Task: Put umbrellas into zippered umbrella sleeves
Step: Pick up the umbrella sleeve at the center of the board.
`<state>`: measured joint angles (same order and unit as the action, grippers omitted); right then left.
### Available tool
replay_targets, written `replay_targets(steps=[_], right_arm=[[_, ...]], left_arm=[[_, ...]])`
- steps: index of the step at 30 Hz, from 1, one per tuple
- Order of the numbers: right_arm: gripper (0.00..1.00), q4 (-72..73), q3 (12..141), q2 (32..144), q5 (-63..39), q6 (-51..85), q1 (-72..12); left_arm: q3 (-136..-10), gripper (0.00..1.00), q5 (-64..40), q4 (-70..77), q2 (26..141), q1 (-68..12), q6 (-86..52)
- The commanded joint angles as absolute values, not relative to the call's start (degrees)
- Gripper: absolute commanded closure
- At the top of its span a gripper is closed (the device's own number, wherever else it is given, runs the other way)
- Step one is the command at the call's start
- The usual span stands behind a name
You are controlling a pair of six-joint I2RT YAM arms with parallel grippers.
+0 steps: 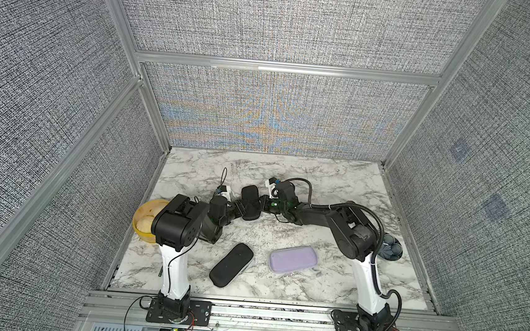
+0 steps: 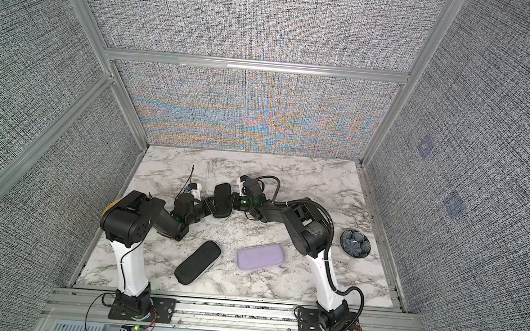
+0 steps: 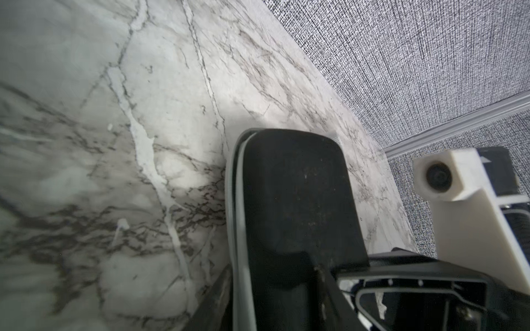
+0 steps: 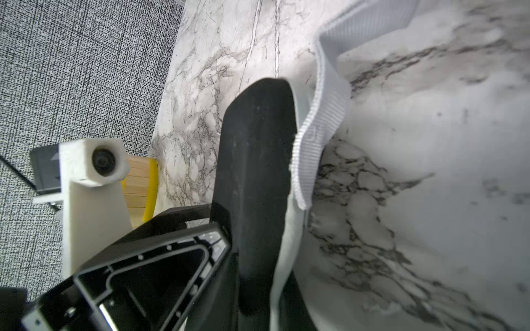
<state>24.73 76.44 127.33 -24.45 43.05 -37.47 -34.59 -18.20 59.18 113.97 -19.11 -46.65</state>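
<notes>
Looking midway across the counter (image 1: 320, 183), you have the far black sleeve (image 1: 249, 200) lying between both hands. Your right hand (image 1: 264, 203) pinches its right edge, black shell and grey lining caught in its grip. Your left hand (image 1: 237, 207) straddles its left edge; I cannot tell whether it grips. The near black sleeve (image 1: 231, 268) and the lavender sleeve (image 1: 293, 259) lie nearer you, well apart from both hands.
</notes>
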Motion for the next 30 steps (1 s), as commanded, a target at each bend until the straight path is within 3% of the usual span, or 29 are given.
replay_targets(steps=[1,2,3,9,13,18,22,25,29,30], right_arm=[[0.87,28.5,76.2,127.7,-33.6,40.4,-38.4],[0.87,29.9,76.0,127.9,-34.6,40.7,-38.3],[0.87,30.7,75.9,128.0,-35.5,40.8,-38.1],[0.87,34.3,74.4,127.4,-38.3,41.0,-37.9],[0.87,46.0,71.9,128.6,-42.6,46.9,-36.7],[0.87,43.0,71.1,126.6,-42.1,43.7,-36.5],[0.87,45.1,69.4,124.8,-42.6,43.7,-36.9],[0.87,43.5,70.5,125.7,-43.0,43.2,-37.3],[0.86,41.8,70.8,126.1,-42.3,42.6,-37.6],[0.85,39.4,71.3,126.0,-41.8,41.5,-37.5]], left_arm=[[-33.8,0.37,-24.1,49.2,114.3,-19.4,-45.8],[-33.4,0.24,-24.5,50.0,112.7,-19.3,-46.0],[-32.9,0.16,-24.7,51.0,112.8,-19.2,-46.0],[-32.9,0.14,-27.2,58.2,117.9,-18.7,-48.6],[-32.2,0.17,-27.4,61.4,118.5,-18.7,-49.0],[-30.9,0.11,-24.4,55.3,114.3,-18.7,-46.1],[-30.2,0.08,-26.5,63.0,116.7,-18.7,-48.9],[-30.7,0.14,-29.4,70.1,119.9,-18.7,-51.7],[-30.4,0.39,-30.2,74.4,121.2,-18.8,-52.9],[-30.4,0.42,-30.2,74.0,121.0,-18.8,-52.6]])
